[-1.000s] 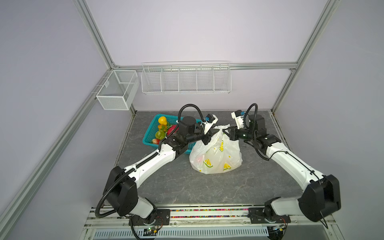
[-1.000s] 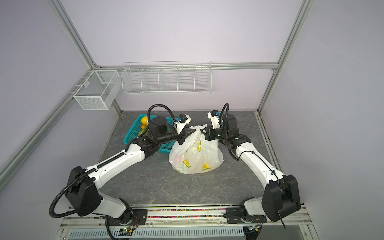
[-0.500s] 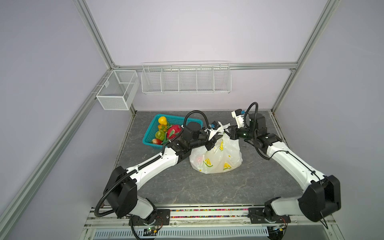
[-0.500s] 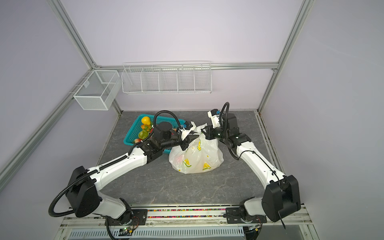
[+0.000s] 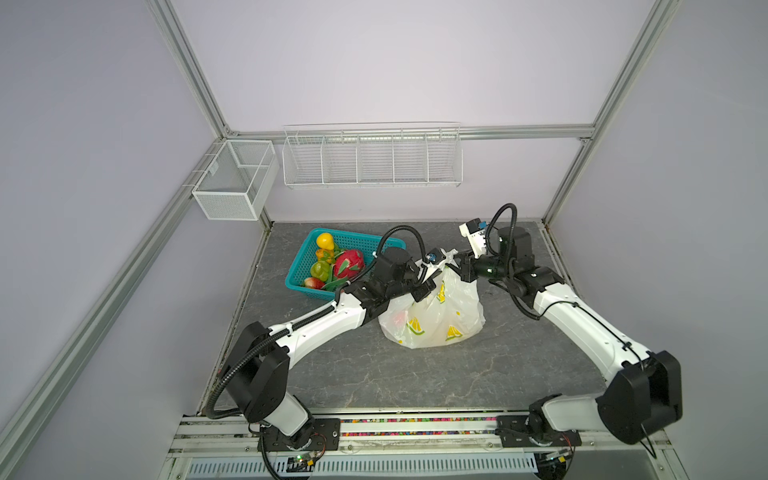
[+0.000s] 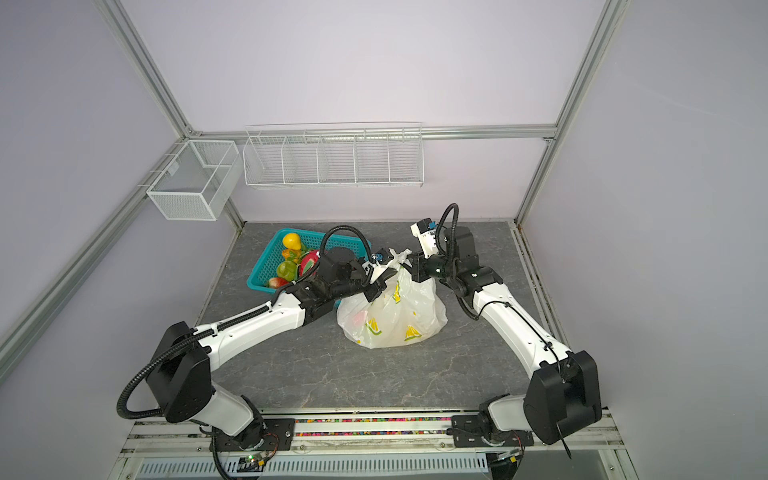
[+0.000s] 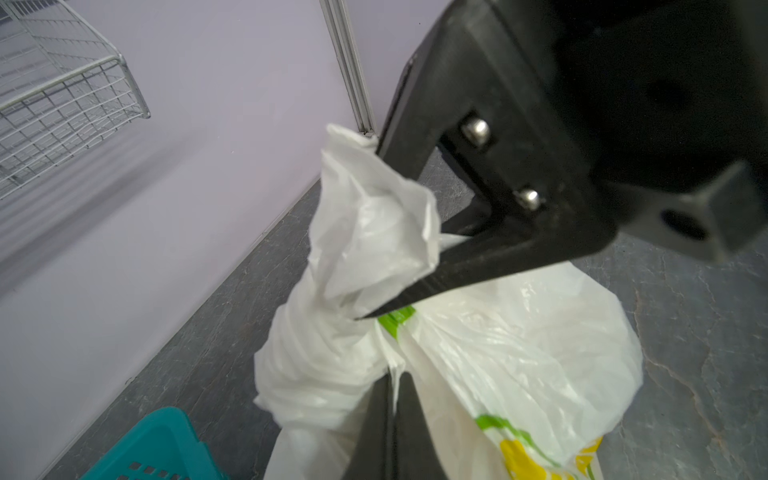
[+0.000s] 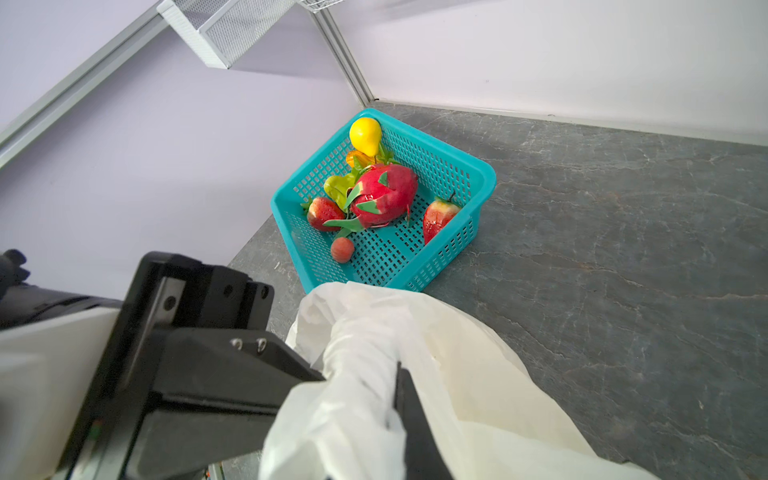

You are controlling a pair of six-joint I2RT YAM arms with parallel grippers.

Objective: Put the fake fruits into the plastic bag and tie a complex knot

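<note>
My left tool (image 5: 424,291) is clamped on the plastic bag (image 5: 440,322) just under its gathered top. In the left wrist view a thin fold of white film shows pinched between its two fingers (image 7: 415,436). My right tool (image 5: 461,266) comes in from the right, a little higher and farther back, and it grips the twisted rope of plastic at the very top of the bag, with a crumpled white tail standing up past its jaws. The two tools sit close together, with only that rope of plastic between them. The bag stands bulging near the middle of the grey counter (image 5: 415,374), somewhat toward the far side, and is printed with yellow lemon slices and green leaves. Something red shows faintly through its left side. The fake fruits (image 8: 384,195) I can see plainly lie in the teal basket (image 8: 453,166) at the far left of the counter, just left of the bag. They are a pink dragon fruit, a yellow piece at the far end, a green piece, two strawberries and one small reddish fruit on the basket floor. Whether the bag touches the basket I cannot tell, since my left arm covers the gap in both top views.
</note>
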